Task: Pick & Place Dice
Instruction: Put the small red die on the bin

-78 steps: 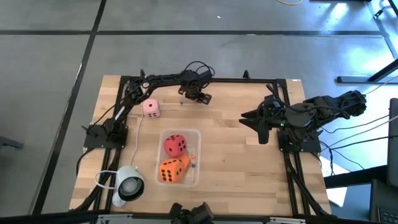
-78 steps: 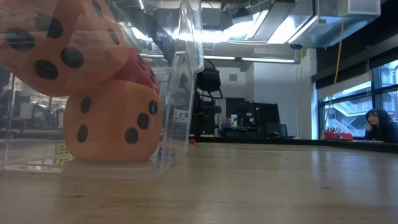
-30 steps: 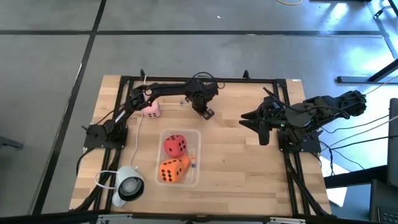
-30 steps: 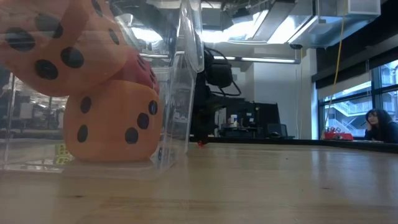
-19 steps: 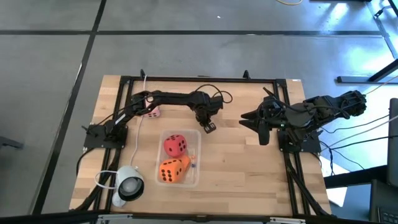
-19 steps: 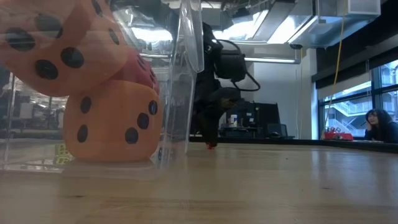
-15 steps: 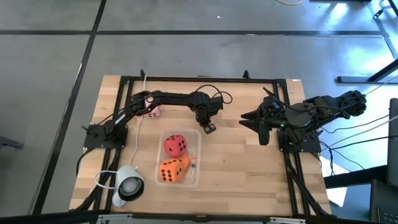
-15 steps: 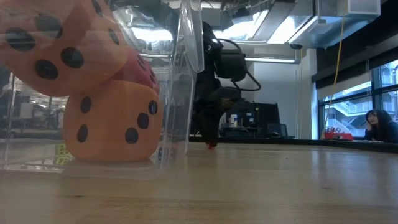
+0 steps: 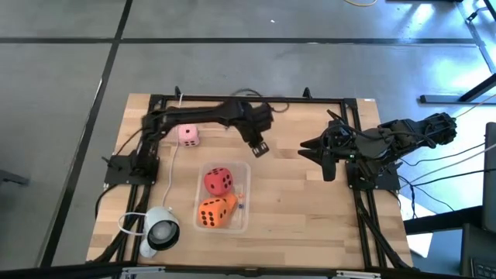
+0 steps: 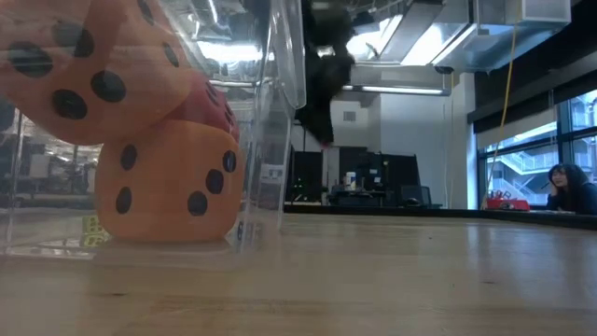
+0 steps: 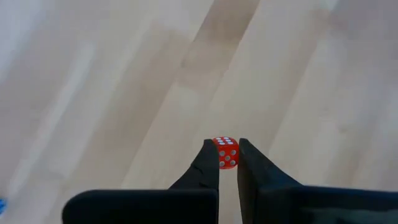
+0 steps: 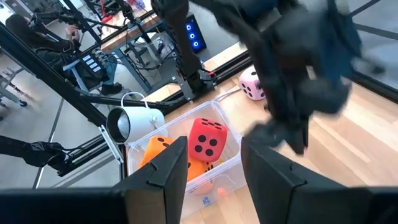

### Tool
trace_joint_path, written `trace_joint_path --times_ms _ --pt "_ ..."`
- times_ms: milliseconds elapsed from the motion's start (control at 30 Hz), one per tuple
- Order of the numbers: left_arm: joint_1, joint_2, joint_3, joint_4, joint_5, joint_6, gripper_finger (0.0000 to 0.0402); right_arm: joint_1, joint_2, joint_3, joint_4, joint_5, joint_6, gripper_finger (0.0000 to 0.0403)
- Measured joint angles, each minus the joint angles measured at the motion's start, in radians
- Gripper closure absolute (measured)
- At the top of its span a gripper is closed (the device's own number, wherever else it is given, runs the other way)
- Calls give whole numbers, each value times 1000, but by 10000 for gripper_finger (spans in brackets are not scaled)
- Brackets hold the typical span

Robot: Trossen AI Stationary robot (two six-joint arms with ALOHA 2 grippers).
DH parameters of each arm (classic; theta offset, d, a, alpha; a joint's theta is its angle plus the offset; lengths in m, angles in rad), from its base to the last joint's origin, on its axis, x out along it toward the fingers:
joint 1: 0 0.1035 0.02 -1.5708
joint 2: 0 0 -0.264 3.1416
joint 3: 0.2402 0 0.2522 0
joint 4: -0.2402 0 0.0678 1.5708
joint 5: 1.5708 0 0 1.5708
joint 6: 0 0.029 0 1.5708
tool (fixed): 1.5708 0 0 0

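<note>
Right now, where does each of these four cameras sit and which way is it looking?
High view: overhead, straight down on the table, both arms and the clear bin.
Low view: at tabletop height, level across the wood; orange dice in the bin fill its left; the left arm hangs dark above.
Left wrist view: on the left arm, past its fingers, which pinch a tiny red die.
Right wrist view: on the right arm, past its open fingers toward the bin.
High and right wrist views share the pink die.
</note>
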Motion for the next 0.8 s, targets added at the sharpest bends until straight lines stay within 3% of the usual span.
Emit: trace_joint_path --times_ms 300,567,800 --pt "-45 -257 3 -78 -27 -10 398 0 0 0 0 0 -5 254" --pt "-195 -357 3 -240 -26 77 398 0 0 0 0 0 -18 254" --pt "-309 -372 3 -327 -18 35 398 0 0 0 0 0 -26 254"
